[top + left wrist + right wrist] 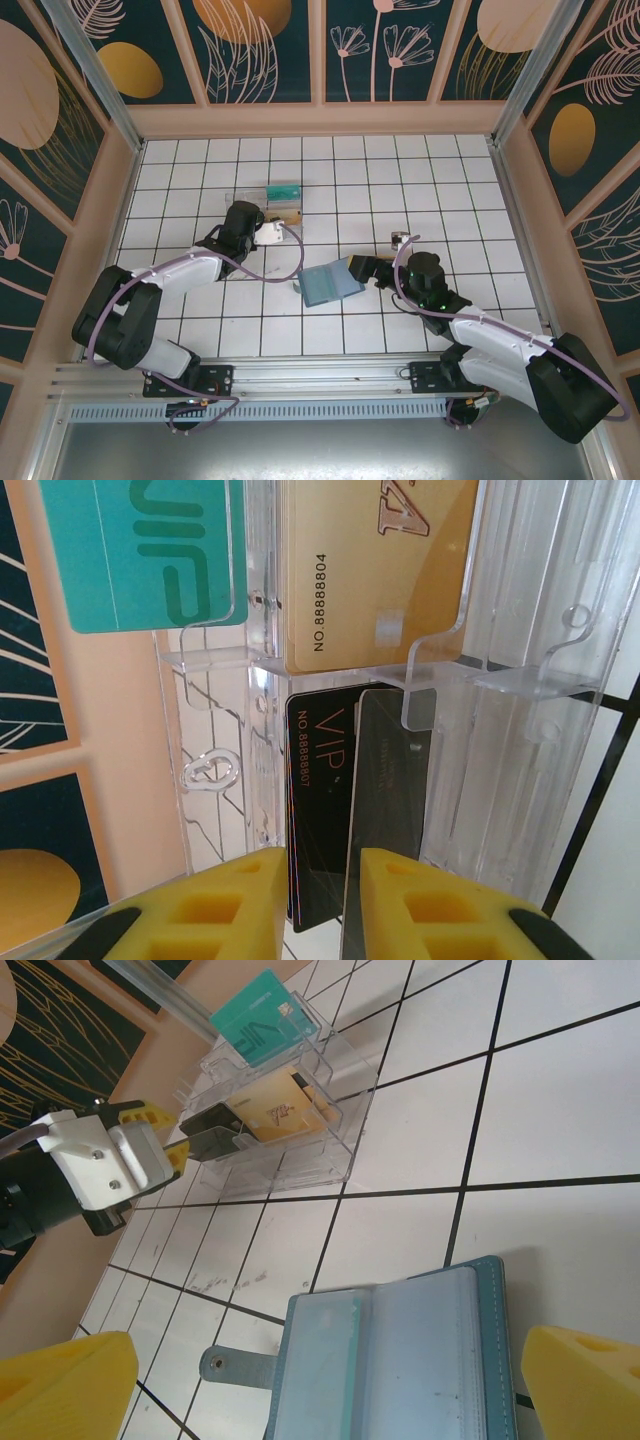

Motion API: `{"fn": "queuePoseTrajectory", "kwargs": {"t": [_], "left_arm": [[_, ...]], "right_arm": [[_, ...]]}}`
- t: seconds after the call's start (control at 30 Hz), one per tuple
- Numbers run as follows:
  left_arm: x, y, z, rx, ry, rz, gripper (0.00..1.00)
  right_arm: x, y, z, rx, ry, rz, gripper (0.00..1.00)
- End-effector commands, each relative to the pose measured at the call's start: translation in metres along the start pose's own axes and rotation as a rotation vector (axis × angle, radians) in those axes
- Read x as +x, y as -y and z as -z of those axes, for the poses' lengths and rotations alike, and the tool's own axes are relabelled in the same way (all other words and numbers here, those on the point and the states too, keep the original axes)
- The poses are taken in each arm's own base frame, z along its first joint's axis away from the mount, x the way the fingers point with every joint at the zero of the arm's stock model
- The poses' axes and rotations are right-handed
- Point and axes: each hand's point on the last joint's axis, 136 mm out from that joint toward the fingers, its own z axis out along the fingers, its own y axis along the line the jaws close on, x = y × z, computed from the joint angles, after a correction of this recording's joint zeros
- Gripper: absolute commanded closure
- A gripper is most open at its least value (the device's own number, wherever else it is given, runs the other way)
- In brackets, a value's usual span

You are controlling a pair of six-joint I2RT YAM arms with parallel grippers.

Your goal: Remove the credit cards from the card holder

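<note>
The teal card (pixel 140 550) carries darker green lettering; there are also a tan-gold card (pixel 375 580) and a black card (pixel 315 780). The card holder (pixel 420 1360) is slate-blue.

Clear plastic box (pixel 510 780) sits on white tiled table (pixel 450 185)

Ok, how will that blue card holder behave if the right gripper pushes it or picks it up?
The card holder lies open with thin clear sleeves, so it probably flexes at the crease and may fold when lifted by one edge. Flat and seemingly light, it would likely slide on the glossy tiles, not tip. Its snap tab looks floppy.
</note>
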Motion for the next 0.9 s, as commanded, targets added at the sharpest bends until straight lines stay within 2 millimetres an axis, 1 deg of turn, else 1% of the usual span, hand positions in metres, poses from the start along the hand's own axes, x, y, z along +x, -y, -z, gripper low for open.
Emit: {"fn": "queuePoseTrajectory", "kwargs": {"t": [0.0,0.07,0.17,0.23,0.3,0.43,0.57,0.7,0.77,0.87], "left_arm": [[0.003,0.004,0.0,0.03,-0.012,-0.005,0.8],[0.006,0.009,0.001,0.05,-0.021,-0.016,0.79],[0.011,0.014,0.005,0.072,-0.039,-0.027,0.75],[0.013,0.015,0.007,0.084,-0.046,-0.034,0.76],[0.014,0.011,0.009,0.073,-0.055,-0.022,0.78],[0.015,-0.002,0.012,0.057,-0.078,0.01,0.76],[0.014,-0.011,0.011,0.048,-0.095,0.035,0.78],[0.011,-0.013,0.007,0.057,-0.109,0.038,0.82],[0.008,-0.014,0.004,0.063,-0.111,0.041,0.81],[0.004,-0.01,0.0,0.087,-0.115,0.031,0.79]], "right_arm": [[-0.013,-0.017,0.0,-0.047,0.025,0.015,0.01],[-0.013,-0.017,-0.001,-0.048,0.024,0.014,0.01],[-0.014,-0.017,0.0,-0.048,0.027,0.013,0.01],[-0.013,-0.017,-0.001,-0.047,0.025,0.013,0.01],[-0.013,-0.018,-0.001,-0.05,0.025,0.012,0.01],[-0.012,-0.018,-0.001,-0.053,0.021,0.011,0.01],[-0.012,-0.019,-0.001,-0.058,0.019,0.009,0.01],[-0.013,-0.019,0.0,-0.06,0.019,0.008,0.01],[-0.013,-0.019,0.0,-0.059,0.019,0.01,0.01],[-0.013,-0.019,0.0,-0.057,0.021,0.009,0.01]]}}
